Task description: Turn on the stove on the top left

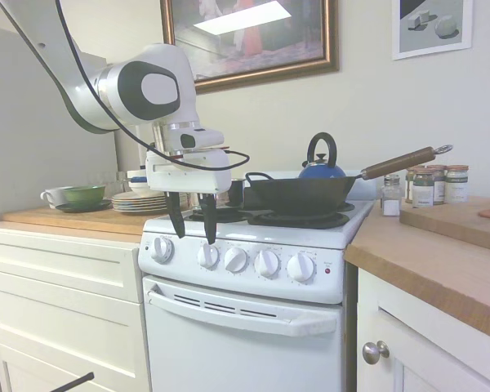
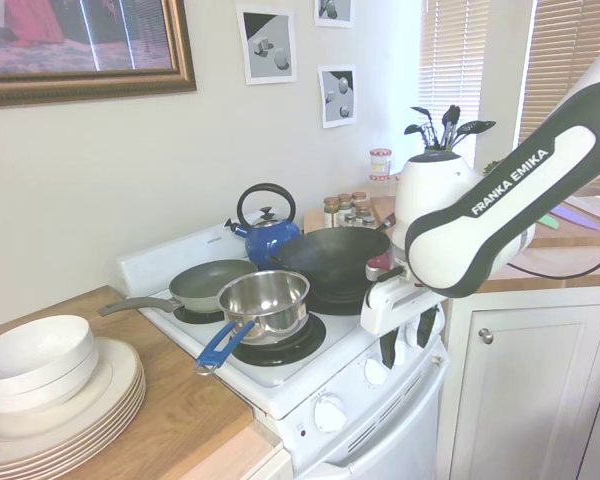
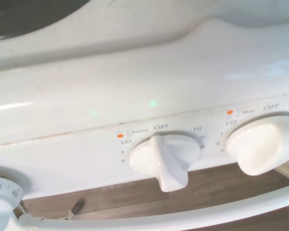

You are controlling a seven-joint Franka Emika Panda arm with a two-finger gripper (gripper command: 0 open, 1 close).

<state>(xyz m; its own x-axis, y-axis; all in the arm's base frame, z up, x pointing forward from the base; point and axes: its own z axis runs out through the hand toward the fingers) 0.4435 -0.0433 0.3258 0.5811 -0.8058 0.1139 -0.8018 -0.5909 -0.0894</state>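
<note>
Fingers (image 1: 175, 216) of the gripper (image 1: 193, 230) hang spread apart, black and tapered, pinching nothing; they point down just in front of the stove (image 1: 253, 278) at its control panel, near the two leftmost of five round white knobs (image 1: 208, 256). Whether a fingertip touches a knob cannot be told.

The stove is a narrow white enamel range set between a white drawer cabinet (image 1: 61, 302) and a butcher-block counter (image 1: 441, 261), with a small red light (image 1: 327, 269) beside the rightmost knob and a vented oven door with a white handle (image 1: 241, 314).

On the burners stand a black wok (image 1: 298, 194) with a wooden handle and a glossy blue kettle (image 1: 322, 167). Only the second exterior view shows the shiny steel saucepan (image 2: 265, 300) with its blue handle on the front burner and the grey skillet (image 2: 205, 285) behind it. Stacked plates (image 2: 65, 415) bearing white bowls sit on the wooden counter.

The wrist view alone shows the knob markings: one knob (image 3: 164, 159) labelled Front, the next labelled Rear, each with OFF, LO and HI printed above.
</note>
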